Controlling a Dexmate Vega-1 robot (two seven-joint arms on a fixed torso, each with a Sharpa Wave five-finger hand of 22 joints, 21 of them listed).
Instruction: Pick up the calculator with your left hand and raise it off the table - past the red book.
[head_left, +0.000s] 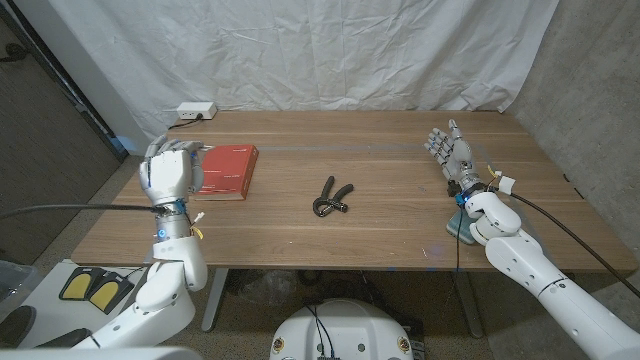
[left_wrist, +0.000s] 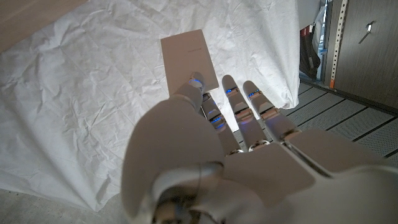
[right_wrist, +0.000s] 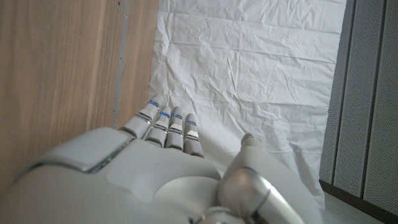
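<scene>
Left hand (head_left: 168, 172) was raised beside the red book (head_left: 227, 171), grasp undeterminable; right hand (head_left: 450, 152) stood open-fingered above the tabletop (head_left: 380, 215).

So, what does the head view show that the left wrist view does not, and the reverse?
Head view: the table, red book, black tool, white box and right hand. Left wrist view: the calculator, seen as a pale flat rectangle held at the fingertips. Both: the left hand and the white sheet.
</scene>
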